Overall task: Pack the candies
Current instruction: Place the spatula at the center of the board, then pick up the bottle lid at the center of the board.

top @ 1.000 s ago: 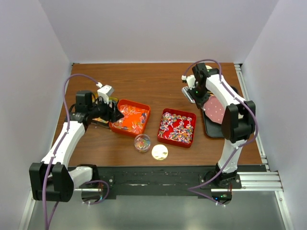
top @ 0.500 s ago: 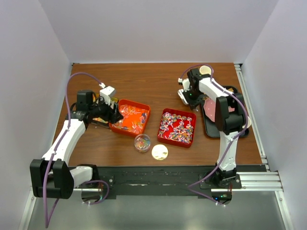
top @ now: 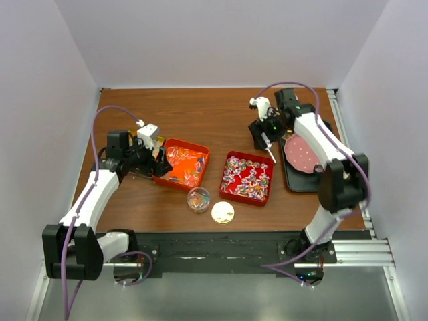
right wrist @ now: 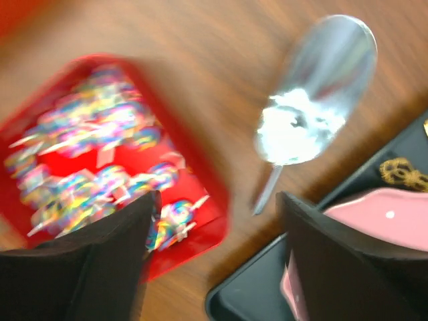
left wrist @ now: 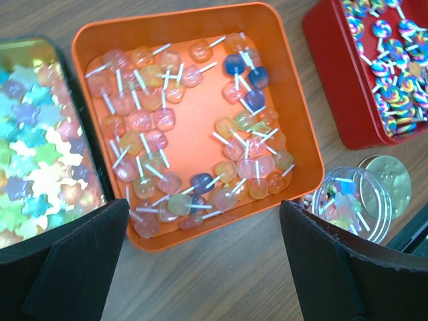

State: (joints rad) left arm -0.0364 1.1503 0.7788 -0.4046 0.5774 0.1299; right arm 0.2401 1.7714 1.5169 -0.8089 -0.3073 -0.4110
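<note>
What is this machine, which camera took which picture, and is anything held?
The machine is a left arm and a right arm bolted to a table. The wide picture comes from a fixed camera above and behind them; each close-up comes from a wrist camera, its own fingers at the bottom. Laid out: an orange tray of round lollipops, a red tray of swirled lollipops, a black tray of star sweets, a clear jar, a gold lid, and a pink plate on a second black tray. The left end effector is open and empty. The right end effector is open too; a blurred metal spoon shows beyond it, ungripped.
</note>
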